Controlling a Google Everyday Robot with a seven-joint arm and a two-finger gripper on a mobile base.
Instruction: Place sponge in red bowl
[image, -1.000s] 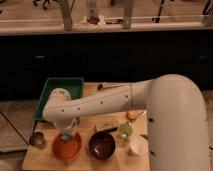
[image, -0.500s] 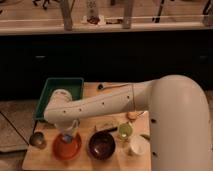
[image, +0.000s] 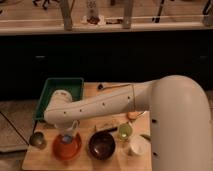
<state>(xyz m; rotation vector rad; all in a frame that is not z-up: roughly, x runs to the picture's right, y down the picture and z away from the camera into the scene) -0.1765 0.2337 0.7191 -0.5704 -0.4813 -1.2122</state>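
Note:
The red bowl (image: 66, 148) stands at the front left of the wooden table. My gripper (image: 68, 134) hangs straight down over it at the end of the white arm, which reaches in from the right. A small blue-grey piece, the sponge (image: 66, 138), shows just under the gripper, above the bowl's middle. It appears to be held, not resting in the bowl.
A dark purple bowl (image: 102, 145) stands right of the red one. A green cup (image: 124, 131) and a white cup (image: 136, 147) are further right. A metal cup (image: 36, 140) is at the left edge and a green tray (image: 46, 95) is behind. A dark utensil (image: 107, 86) lies at the back.
Nothing has visibly changed. The gripper stays over the red bowl.

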